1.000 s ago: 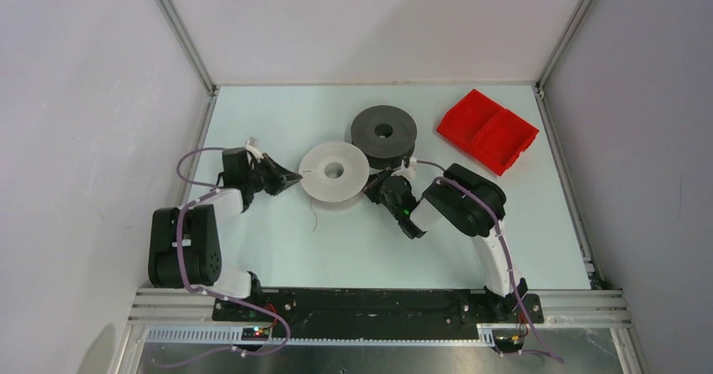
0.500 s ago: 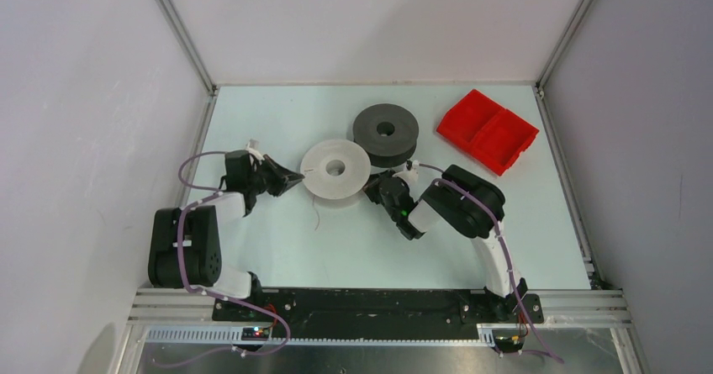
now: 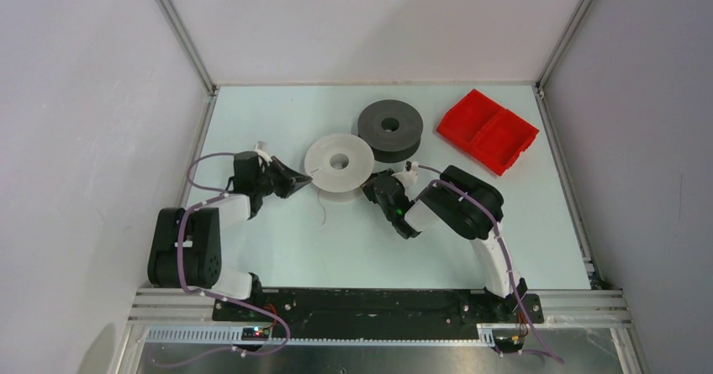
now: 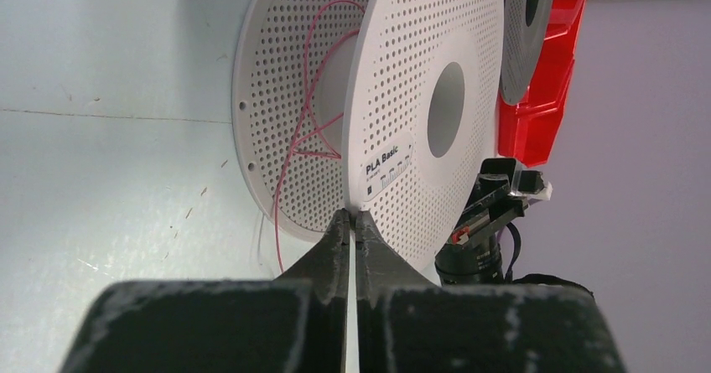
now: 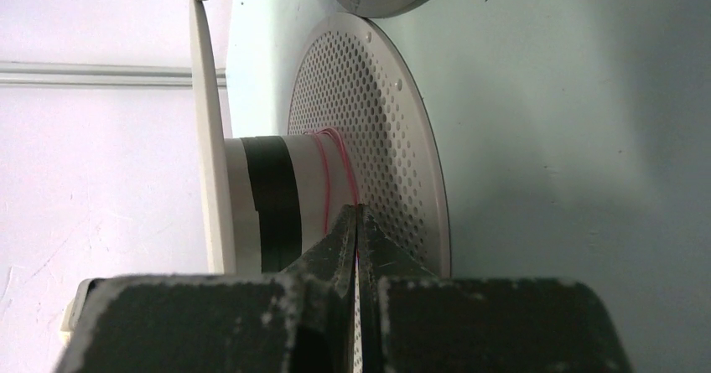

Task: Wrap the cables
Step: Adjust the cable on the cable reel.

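left end effector [image 4: 352, 216] closed at white spool's rim, right end effector [image 5: 359, 210] closed at pink filament [image 5: 324, 180], hub [image 5: 262, 201] hidden from overhead

Perforated white spool [image 3: 339, 162], pink cable [image 5: 324, 184], red bin [image 3: 488, 130]

A pale, lightly scuffed blue-green table [image 3: 277, 248] stands inside a booth of plain white walls [image 3: 378, 21], under soft, even light. Silver metal posts [image 3: 179, 29] slope up from its two far corners, and a grooved silver rail [image 3: 588, 307] runs across its near edge
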Controlling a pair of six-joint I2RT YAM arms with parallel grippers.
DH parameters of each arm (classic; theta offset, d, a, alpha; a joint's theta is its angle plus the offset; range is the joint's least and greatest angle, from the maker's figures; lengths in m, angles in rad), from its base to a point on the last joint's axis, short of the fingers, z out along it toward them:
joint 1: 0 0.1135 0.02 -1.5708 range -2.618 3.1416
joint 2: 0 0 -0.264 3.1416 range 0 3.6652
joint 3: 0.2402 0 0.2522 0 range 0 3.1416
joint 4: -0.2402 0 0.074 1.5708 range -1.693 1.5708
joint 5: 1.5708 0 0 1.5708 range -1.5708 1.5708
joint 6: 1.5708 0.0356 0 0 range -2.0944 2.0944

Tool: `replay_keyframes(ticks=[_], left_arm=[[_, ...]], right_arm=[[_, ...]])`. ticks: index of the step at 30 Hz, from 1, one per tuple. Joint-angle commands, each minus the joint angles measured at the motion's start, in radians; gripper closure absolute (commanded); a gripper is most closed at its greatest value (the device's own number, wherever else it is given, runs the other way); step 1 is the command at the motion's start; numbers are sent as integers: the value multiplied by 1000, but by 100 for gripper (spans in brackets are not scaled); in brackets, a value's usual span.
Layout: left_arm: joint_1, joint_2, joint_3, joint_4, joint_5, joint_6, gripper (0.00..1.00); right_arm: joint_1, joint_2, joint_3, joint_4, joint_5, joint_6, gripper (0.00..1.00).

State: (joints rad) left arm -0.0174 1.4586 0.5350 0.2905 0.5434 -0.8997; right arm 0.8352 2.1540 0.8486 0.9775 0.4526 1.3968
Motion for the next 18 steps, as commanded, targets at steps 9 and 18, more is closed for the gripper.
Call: replay_keyframes(ticks=[9,18], left_arm=[[-16,-53,-58,-14,-59,-16,95],[-16,-111,-65,-15,-102,-33,85]], right_arm=[[74,43,72,-3,-63,85,92],[63,6,42,-4,-67,33,85]])
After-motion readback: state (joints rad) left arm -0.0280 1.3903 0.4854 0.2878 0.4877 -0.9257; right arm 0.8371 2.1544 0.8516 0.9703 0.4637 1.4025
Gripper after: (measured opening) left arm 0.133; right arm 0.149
